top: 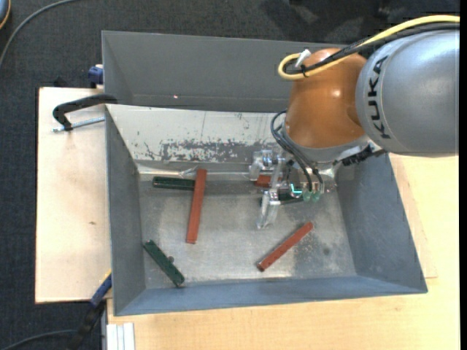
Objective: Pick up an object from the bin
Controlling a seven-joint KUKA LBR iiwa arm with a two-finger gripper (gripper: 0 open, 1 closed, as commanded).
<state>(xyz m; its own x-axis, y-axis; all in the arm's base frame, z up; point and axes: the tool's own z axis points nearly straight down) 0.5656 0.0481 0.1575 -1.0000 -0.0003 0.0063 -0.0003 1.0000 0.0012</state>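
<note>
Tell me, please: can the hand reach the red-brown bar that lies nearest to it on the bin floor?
Probably yes. The hand is close beside the red-brown bar, which lies alone on bare floor, away from the walls of the bin. Nothing lies between them.

Black block letters "KUKA" run down the curved side of the rounded grey metal arm link (pixel 416 86), next to its glossy orange wrist cover (pixel 325 100). Nothing else is legible.
</note>
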